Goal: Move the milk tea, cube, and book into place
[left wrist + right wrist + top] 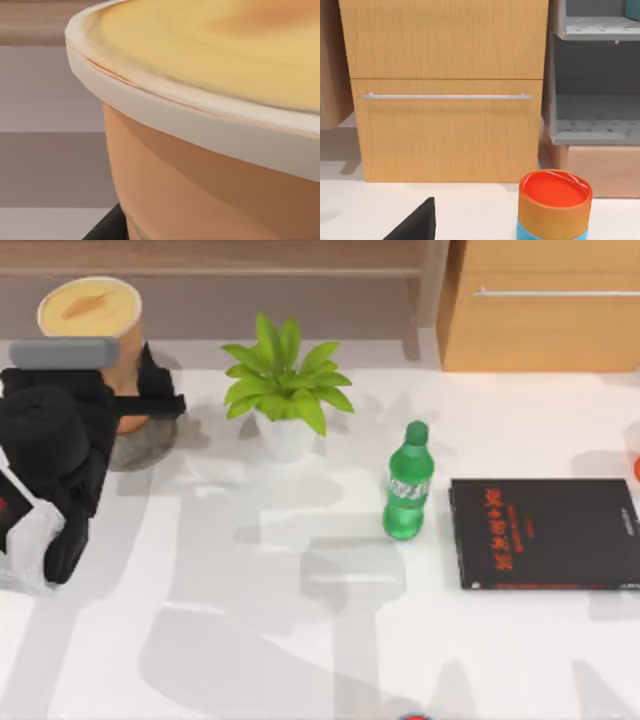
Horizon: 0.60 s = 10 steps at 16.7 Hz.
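Up top-left on the table, seen from above, my left gripper [135, 400] is clamped around the milk tea [92, 315], which sits over a grey coaster [140, 445]. It's tall and held low on the body, so I reckon it could tip if I swing too quick, or clip the plant [283, 390]. No clue what's under that creamy lid. Left wrist cam: cup [210, 165] right up close, a finger [107, 229] at its base. Right wrist cam: drawer cabinet [447, 90] and an orange-topped can [555, 205]; can't tell how my right hand stands.
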Each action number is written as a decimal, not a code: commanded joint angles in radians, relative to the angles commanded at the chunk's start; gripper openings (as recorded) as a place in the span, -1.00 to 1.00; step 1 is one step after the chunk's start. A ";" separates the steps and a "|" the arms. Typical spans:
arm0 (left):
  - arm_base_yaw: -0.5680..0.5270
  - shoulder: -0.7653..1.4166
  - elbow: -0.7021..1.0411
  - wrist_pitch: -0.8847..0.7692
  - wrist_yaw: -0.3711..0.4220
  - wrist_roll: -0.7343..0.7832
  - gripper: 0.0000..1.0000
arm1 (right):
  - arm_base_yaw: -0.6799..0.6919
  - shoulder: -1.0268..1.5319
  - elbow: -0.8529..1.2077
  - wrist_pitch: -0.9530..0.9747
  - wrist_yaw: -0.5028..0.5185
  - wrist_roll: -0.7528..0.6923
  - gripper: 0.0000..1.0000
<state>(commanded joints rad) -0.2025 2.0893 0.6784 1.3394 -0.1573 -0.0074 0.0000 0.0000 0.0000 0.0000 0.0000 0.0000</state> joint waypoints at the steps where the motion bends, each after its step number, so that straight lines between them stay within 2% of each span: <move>1: 0.000 0.000 0.000 0.000 0.000 0.000 -0.40 | 0.000 0.000 0.000 0.000 0.000 0.000 1.00; 10: 0.000 0.000 0.000 0.000 0.000 0.000 0.96 | 0.000 0.000 0.000 0.000 0.000 0.000 1.00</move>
<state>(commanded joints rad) -0.2025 2.0893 0.6784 1.3394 -0.1573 -0.0074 0.0000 0.0000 0.0000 0.0000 0.0000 0.0000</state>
